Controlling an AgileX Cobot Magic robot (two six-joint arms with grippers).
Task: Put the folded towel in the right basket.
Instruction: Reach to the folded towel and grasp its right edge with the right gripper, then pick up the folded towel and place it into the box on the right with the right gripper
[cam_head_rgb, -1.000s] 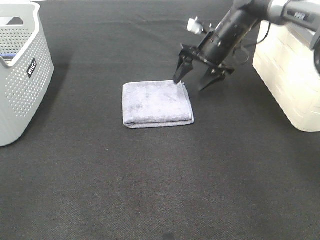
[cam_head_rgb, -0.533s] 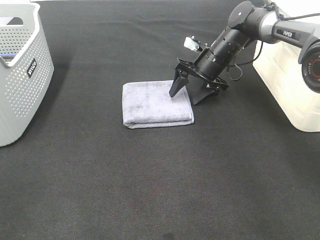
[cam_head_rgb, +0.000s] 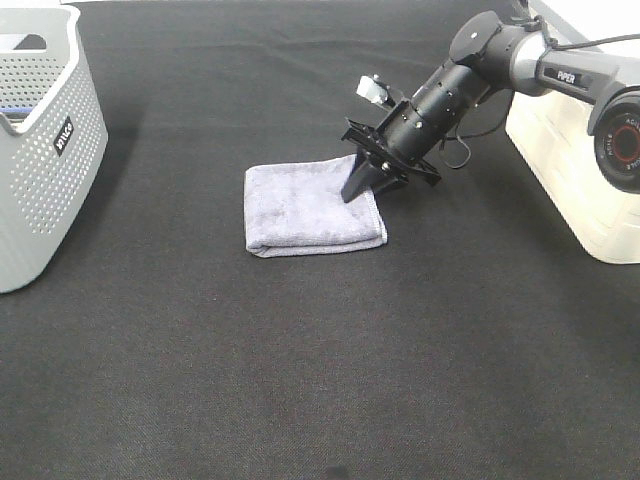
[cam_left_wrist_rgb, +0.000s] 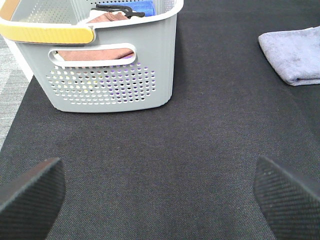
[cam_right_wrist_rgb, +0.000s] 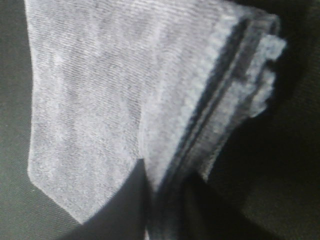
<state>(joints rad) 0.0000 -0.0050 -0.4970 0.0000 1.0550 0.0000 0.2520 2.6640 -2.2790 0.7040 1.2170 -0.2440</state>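
**R gripper clamped on towel edge**

My right gripper is pinched narrow, w/ the layered edge of the folded towel caught btwn the jaws. In the R wrist cam both dark fingers sit either side of the stacked folds, pressed right against the fabric. The grip is near the towel's upper-right corner as the high cam shows it. The rest of the towel lies flat on the black table cover, just above frame centre. Can't tell if the gripped corner is off the surface.

From the gripper, my right arm slopes up toward the upper right of the frame. The right basket, cream-white, sits at the right edge, well apart from the towel. A grey basket stands at the far left edge, upper left, also well apart.

My left gripper shows only in its own wrist cam: jaws spread wide, pads far apart, high over the table cover. It faces the grey basket, which has cloths inside.
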